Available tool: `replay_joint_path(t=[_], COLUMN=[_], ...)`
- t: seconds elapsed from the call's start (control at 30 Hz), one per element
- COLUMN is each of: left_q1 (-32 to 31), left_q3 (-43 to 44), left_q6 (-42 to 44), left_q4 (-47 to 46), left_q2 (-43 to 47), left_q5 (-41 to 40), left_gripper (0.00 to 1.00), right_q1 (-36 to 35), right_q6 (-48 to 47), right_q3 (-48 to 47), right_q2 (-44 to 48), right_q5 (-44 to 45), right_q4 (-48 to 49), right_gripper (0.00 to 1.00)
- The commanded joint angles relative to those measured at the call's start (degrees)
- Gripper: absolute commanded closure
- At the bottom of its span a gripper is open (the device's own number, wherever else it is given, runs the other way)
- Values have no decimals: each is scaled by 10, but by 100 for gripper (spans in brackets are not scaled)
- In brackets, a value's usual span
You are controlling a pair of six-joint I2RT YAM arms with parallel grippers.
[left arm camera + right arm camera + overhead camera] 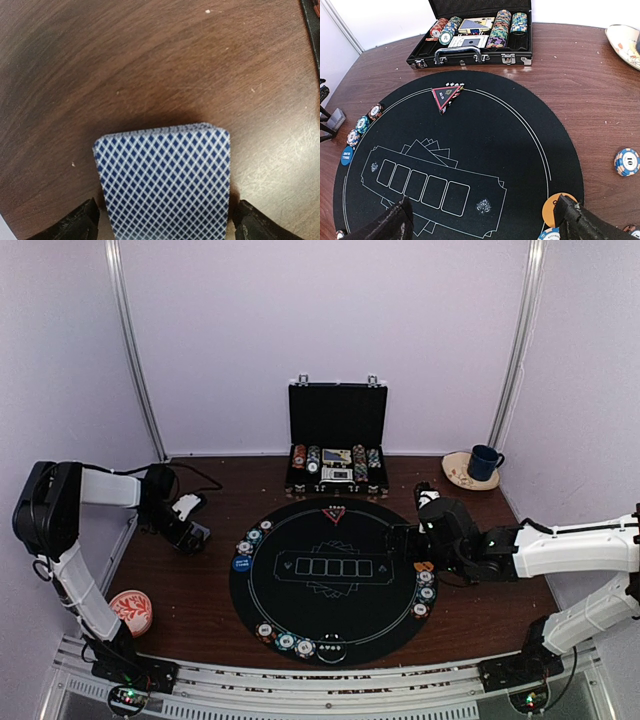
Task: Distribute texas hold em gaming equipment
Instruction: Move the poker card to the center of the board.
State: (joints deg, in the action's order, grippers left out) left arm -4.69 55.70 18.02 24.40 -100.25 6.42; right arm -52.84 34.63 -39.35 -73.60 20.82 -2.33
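Observation:
A deck of blue diamond-backed playing cards (165, 185) lies on the brown table, left of the black round mat (300, 612). My left gripper (192, 533) is open and straddles the deck, with a narrow gap at each finger (75, 226). My right gripper (482, 227) is open and empty above the mat's right part, by the orange disc (551, 207). Striped chips (246, 546) and a blue disc (241, 564) sit at the mat's left edge. More chips (286, 641) and a dark disc (331, 651) are at the near edge, others (426, 592) on the right. The red triangle marker (447, 95) is at the far edge.
The open black briefcase (337, 440) with rows of chips stands behind the mat. A blue mug (486, 461) on a plate (455, 474) is at the back right. A red-and-white dish (132, 611) is at the near left. Loose chips lie on the wood.

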Motion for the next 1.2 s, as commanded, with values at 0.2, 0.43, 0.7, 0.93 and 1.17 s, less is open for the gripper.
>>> replay_joint_path(t=[0.2, 0.43, 0.7, 0.93, 1.17], left_q1=[2, 3, 5, 6, 6], left_q3=[-20, -18, -9, 0, 4], left_q6=[-3, 1, -4, -6, -4], left_q4=[62, 74, 95, 107, 107], left_q2=[-33, -51, -49, -61, -65], left_q5=[-58, -26, -29, -25, -28], left_gripper=[9, 14, 15, 22, 34], right_q1=[-4, -6, -6, -7, -7], right_q6=[-7, -7, -8, -7, -7], right_q3=[-11, -11, -12, -14, -16], right_q2=[-3, -3, -5, -10, -14], right_q5=[9, 9, 8, 9, 10], right_q4=[2, 2, 2, 2, 1], right_gripper=[0, 0, 0, 0, 0])
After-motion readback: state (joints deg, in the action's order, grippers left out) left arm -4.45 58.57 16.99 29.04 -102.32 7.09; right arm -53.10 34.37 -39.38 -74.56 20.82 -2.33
